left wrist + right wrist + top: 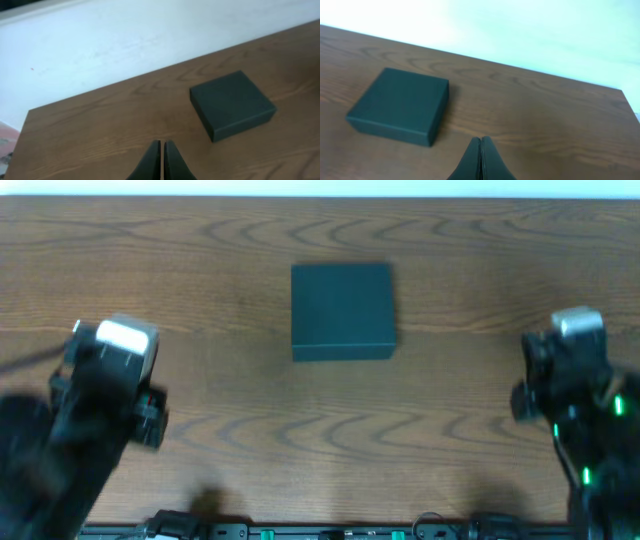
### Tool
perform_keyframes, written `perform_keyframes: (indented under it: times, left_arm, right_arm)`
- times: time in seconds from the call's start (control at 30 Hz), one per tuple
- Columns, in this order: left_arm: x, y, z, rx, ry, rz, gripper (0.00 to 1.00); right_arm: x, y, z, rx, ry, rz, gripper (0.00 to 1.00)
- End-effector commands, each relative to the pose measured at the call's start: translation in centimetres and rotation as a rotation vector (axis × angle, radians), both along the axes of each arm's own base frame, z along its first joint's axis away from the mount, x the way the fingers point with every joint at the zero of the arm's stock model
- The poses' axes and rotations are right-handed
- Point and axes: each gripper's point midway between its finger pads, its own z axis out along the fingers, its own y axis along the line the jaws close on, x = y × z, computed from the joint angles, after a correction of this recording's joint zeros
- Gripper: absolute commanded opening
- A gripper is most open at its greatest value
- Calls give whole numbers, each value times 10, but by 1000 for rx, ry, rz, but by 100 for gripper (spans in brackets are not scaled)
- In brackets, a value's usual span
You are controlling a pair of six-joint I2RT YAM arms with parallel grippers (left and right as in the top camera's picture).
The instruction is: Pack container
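Note:
The container [342, 310] is a dark teal-green square box with its lid shut, lying flat on the wooden table at the middle back. It also shows in the left wrist view [231, 103] and in the right wrist view [399, 105]. My left gripper [162, 144] is shut and empty, well to the left of the box, and shows in the overhead view [110, 345]. My right gripper [481, 140] is shut and empty, well to the right of the box, and shows in the overhead view [575, 335]. No snack packets are in view.
The wooden table [240, 440] spans the whole view. A white wall [125, 45] runs behind its far edge. A dark rail with cables [320, 530] lies along the front edge.

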Motion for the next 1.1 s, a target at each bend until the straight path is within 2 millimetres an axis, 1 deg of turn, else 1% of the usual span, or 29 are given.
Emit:
perform_keyframes:
  times: [0.0, 0.1, 0.2, 0.33, 0.43, 0.53, 0.6, 0.7, 0.8, 0.9, 1.07]
  left_arm:
    - [-19, 6, -15, -34, 13, 33, 6]
    - [-39, 6, -29, -63, -12, 15, 6]
    - [-50, 5, -46, -86, -25, 3, 6]
    - [-57, -3, -86, -116, -5, -40, 6]
    - [-56, -9, -111, -154, 11, -59, 6]
    - [-51, -11, -133, -184, 11, -53, 6]
    - [-46, -12, -144, -206, 6, -51, 6]
    - [-38, -22, -158, -251, 3, -84, 6]
    - [-25, -25, -182, -278, 18, -77, 6]
    - [-13, -31, -193, -297, 1, -99, 6]
    - [3, -34, -213, -316, -5, -95, 6]
  right_arm:
    - [-22, 4, -9, 75, 6, -15, 2]
    - [-40, 9, -19, 97, 6, -3, 2]
    - [-50, 10, -29, 113, 11, -10, 2]
    - [-53, 10, -48, 141, 21, -22, 2]
    - [-48, 9, -65, 170, 26, -34, 2]
    - [-36, 9, -80, 241, 19, -60, 2]
    - [-29, 8, -88, 281, 10, -73, 2]
    - [-21, 12, -98, 311, -5, -51, 2]
    - [-14, 12, -115, 309, 6, -50, 2]
    - [-11, 11, -129, 296, 22, -50, 2]
    - [-3, 11, -157, 297, 41, -52, 2]
